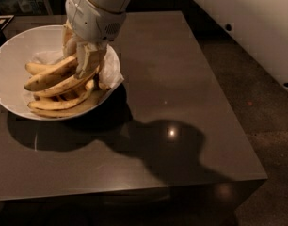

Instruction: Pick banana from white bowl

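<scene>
The white bowl point(7, 62) stands at the table's left, lined with crumpled white paper and holding several yellow bananas. The banana point(47, 78), thick and brown-speckled, lies on top of the pile, slanting up to the right. My gripper point(80, 55) reaches down from above into the bowl's right half, at the right end of that banana and touching the pile. The white wrist housing point(94, 13) hides the bowl's far right rim. The banana rests in the bowl.
The bowl sits on a dark glossy table point(172, 79) whose right and front edges drop to the floor. My white arm point(257, 22) runs along the upper right. Dark items point(0, 22) lie at the far left edge.
</scene>
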Robot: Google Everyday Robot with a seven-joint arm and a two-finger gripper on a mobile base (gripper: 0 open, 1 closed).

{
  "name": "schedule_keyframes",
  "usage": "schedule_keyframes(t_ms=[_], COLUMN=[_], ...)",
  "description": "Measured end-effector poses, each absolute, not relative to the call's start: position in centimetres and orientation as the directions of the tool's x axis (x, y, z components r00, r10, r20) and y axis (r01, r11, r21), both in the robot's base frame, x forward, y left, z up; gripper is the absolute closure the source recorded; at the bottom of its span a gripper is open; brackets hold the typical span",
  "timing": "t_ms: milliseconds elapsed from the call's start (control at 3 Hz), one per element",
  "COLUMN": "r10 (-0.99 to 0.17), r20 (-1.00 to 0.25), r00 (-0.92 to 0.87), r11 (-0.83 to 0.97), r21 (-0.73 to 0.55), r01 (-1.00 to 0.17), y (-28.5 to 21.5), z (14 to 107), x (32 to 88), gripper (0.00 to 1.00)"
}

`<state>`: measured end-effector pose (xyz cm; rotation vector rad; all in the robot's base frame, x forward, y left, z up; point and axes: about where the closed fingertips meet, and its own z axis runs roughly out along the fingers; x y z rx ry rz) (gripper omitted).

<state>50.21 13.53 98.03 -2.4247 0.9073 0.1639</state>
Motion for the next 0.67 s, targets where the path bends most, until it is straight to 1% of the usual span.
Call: schedule_keyframes(t_ms=[667], r10=[-0.657], r20=[-0.272], r00=[0.704], r11=[-0.501], r21=[-0.541], r01=[-0.676], y=[9.9], z=[100.7], x=[46.6], gripper=[1.0])
